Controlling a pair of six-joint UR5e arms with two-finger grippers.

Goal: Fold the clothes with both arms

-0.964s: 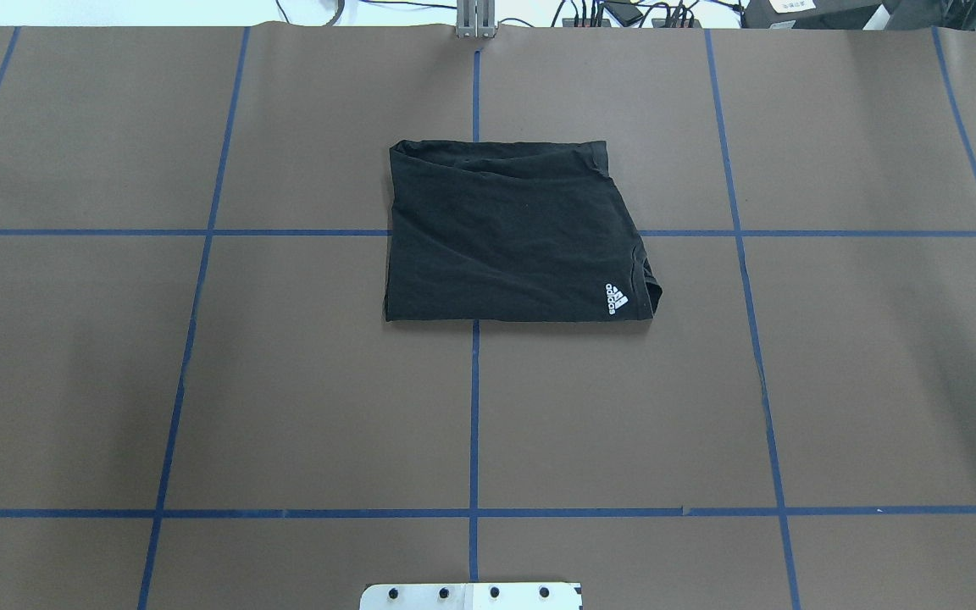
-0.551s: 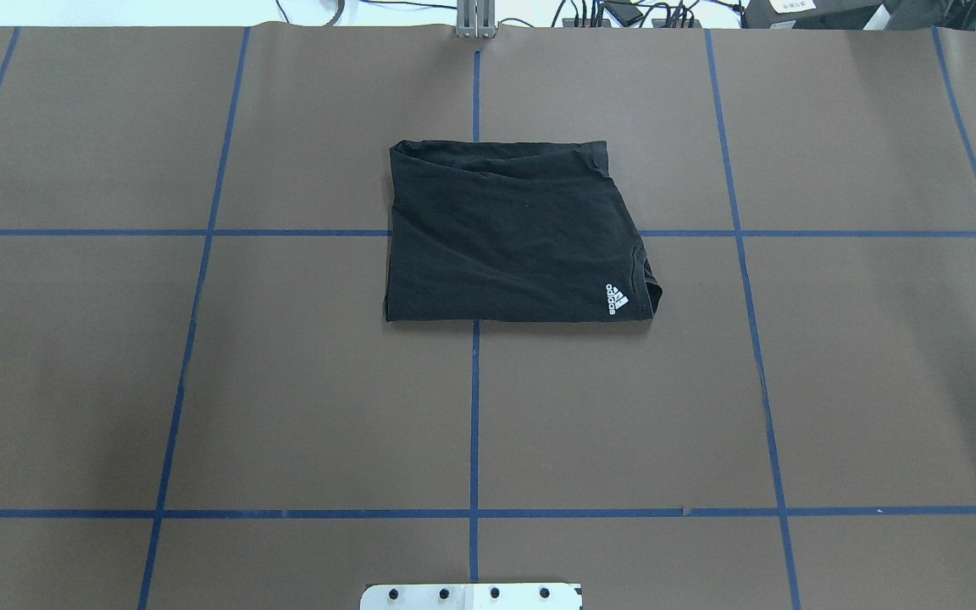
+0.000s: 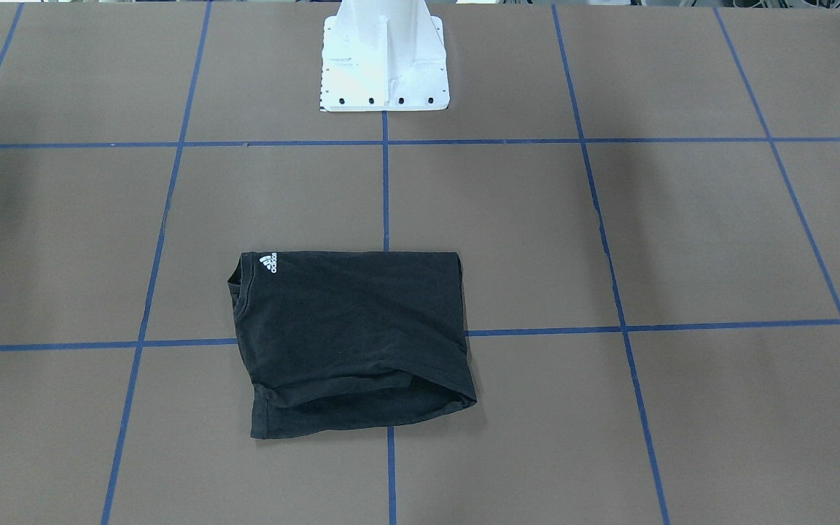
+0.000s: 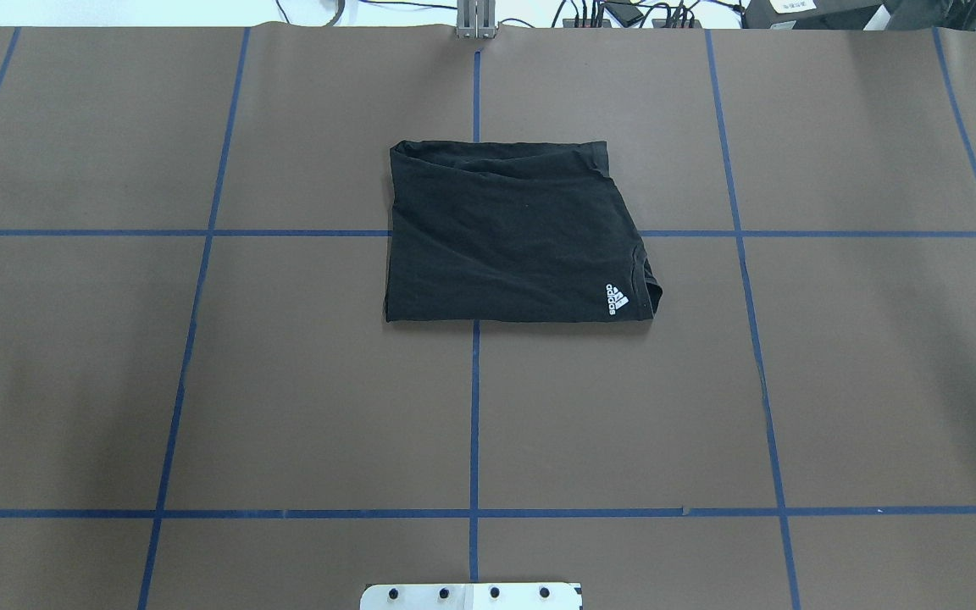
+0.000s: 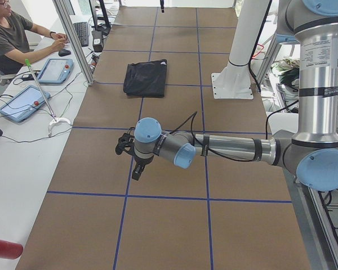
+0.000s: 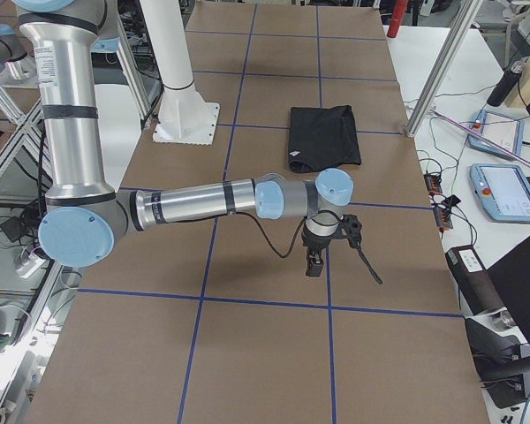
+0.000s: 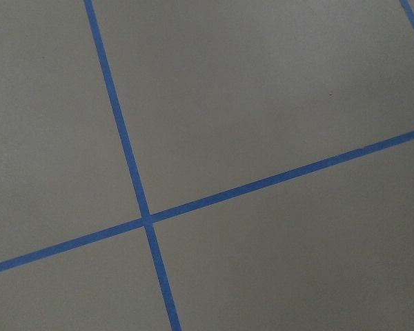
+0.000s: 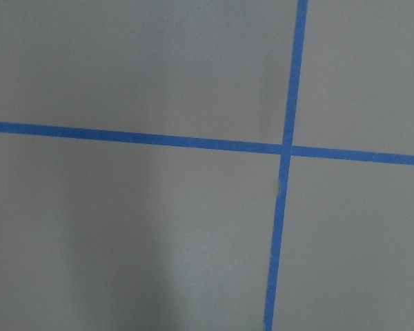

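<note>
The black T-shirt (image 4: 513,237) lies folded into a compact rectangle on the brown table, far of centre, its white Adidas logo (image 4: 616,298) at the near right corner. It also shows in the front view (image 3: 351,339) and both side views (image 5: 146,77) (image 6: 325,137). Nothing touches it. My left gripper (image 5: 130,158) hovers over bare table well to the shirt's left; my right gripper (image 6: 329,252) hovers well to its right. Both show only in side views, and both are open. Both wrist views hold only blue tape lines on brown table.
The white base pedestal (image 3: 383,58) stands at the robot's side of the table. A person (image 5: 11,39) sits at a desk with tablets (image 5: 22,101) beyond the far edge. Metal frame posts (image 5: 73,39) (image 6: 442,71) rise at that edge.
A black piece of the right gripper at the overhead view's right edge one second ago has gone out of that view. The shirt has not moved.
</note>
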